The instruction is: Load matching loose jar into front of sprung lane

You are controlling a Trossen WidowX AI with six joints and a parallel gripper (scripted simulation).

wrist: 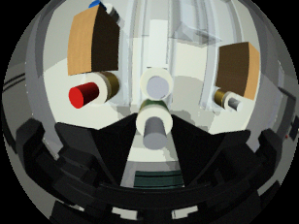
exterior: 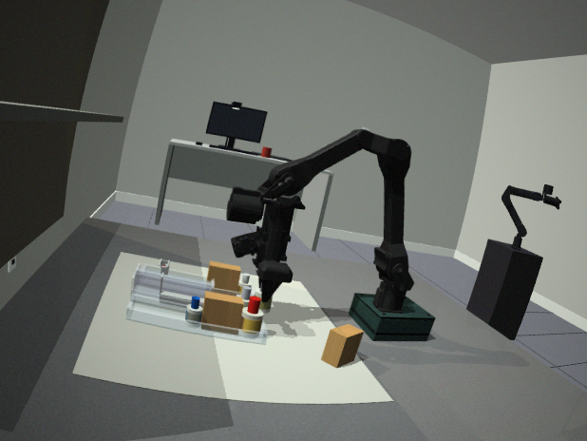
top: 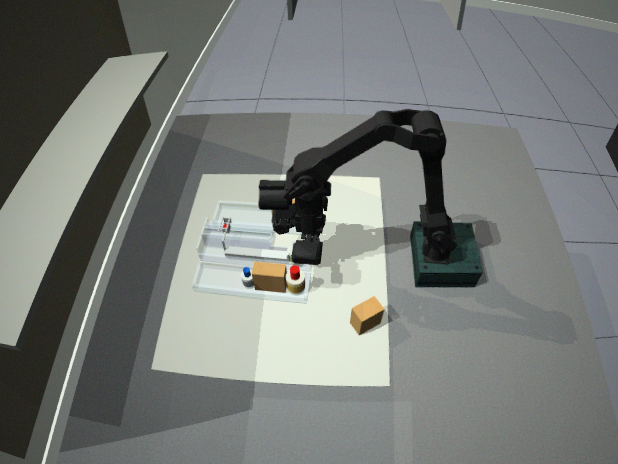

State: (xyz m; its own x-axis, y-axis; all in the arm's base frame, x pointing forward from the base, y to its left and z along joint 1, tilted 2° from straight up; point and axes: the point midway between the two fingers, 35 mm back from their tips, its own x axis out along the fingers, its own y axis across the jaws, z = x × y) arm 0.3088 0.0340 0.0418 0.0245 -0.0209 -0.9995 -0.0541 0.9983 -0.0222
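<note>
My gripper (exterior: 268, 298) (wrist: 153, 116) points down and is shut on a jar with a grey cap, white shoulder and greenish band. The held jar (exterior: 266, 305) (wrist: 155, 135) is upright at the front end of the middle sprung lane. A jar with the same grey cap (exterior: 246, 292) (wrist: 157, 87) stands in the lane directly behind it, before the long white pusher bar (top: 257, 253) (wrist: 158, 45). The two jars overlap in the wrist view; whether they touch cannot be told. In the top view the gripper hides the held jar. The front stop is not clearly visible.
One side lane holds a red-capped jar (top: 295, 280) (exterior: 253, 316) (wrist: 104, 87), a brown block (top: 269, 277) and a blue-capped jar (top: 246, 276). The other holds a brown block (exterior: 224, 276) (wrist: 233, 69) and a grey-capped jar (wrist: 228, 101). A loose orange-brown block (top: 367, 316) (exterior: 342, 346) stands near the mat edge.
</note>
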